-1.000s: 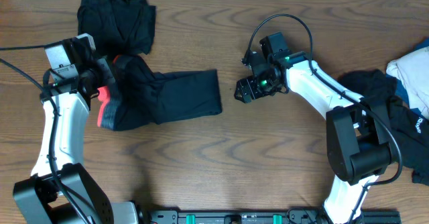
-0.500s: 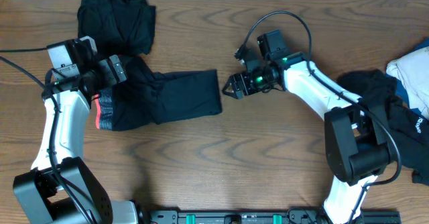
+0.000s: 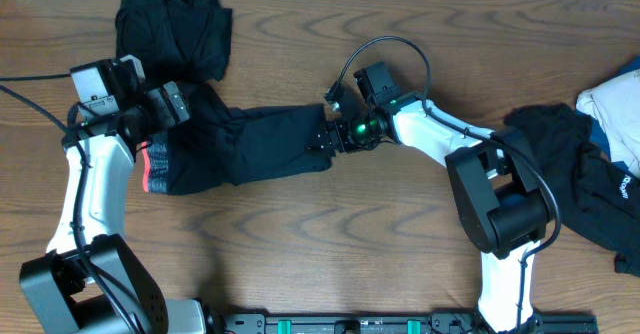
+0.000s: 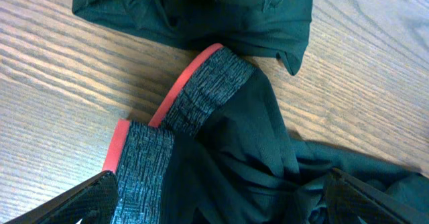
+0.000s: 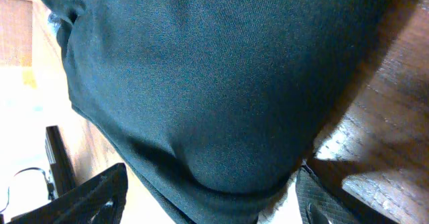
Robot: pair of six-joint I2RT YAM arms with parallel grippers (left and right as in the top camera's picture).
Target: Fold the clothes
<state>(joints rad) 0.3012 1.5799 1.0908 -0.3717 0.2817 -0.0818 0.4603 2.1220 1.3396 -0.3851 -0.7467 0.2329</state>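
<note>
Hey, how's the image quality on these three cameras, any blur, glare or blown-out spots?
Overhead: evenly lit and sharp, though the long black trouser-like garment shows little fold detail. Left wrist: crisp; the grain of the wooden table and the garment's coral-red band read clearly. Right wrist: black fabric fills the frame, weave visible, but the lower-left background is blown out white.

Black trousers (image 3: pixel 262 140) — sprawled flat, coral-banded
</note>
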